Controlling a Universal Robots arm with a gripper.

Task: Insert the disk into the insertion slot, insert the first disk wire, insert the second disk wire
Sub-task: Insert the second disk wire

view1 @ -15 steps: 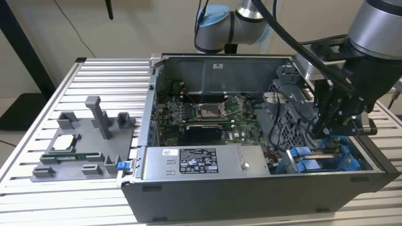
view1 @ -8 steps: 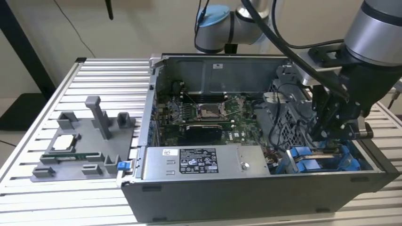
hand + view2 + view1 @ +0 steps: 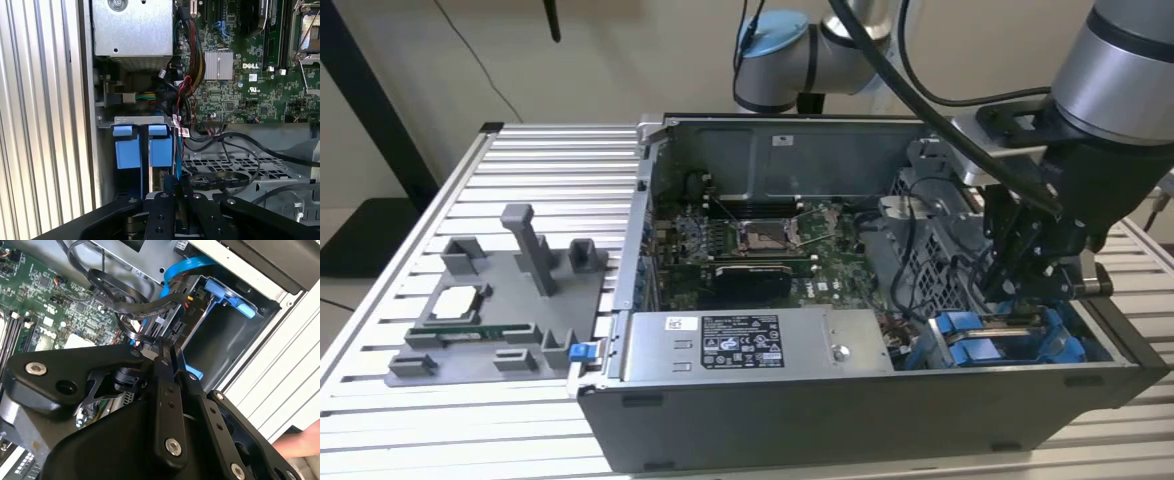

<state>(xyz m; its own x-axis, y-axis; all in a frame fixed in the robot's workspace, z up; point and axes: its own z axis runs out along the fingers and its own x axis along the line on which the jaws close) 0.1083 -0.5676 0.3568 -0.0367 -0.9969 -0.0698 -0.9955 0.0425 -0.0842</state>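
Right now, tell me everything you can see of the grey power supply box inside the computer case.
The power supply box is a flat-topped rectangular unit of dull grey sheet metal with a black-and-white label on top. In the exterior view it lies level along the near wall of the open computer case, in front of the green motherboard. The blue drive carriers sit off its end toward the exterior view's right. The gripper is apart from it, above those carriers.

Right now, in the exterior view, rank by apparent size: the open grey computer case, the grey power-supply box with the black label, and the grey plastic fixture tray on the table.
1. Open grey computer case, clearly largest.
2. and 3. Grey power-supply box with the black label and grey plastic fixture tray: they look alike in extent, so I won't rank them.
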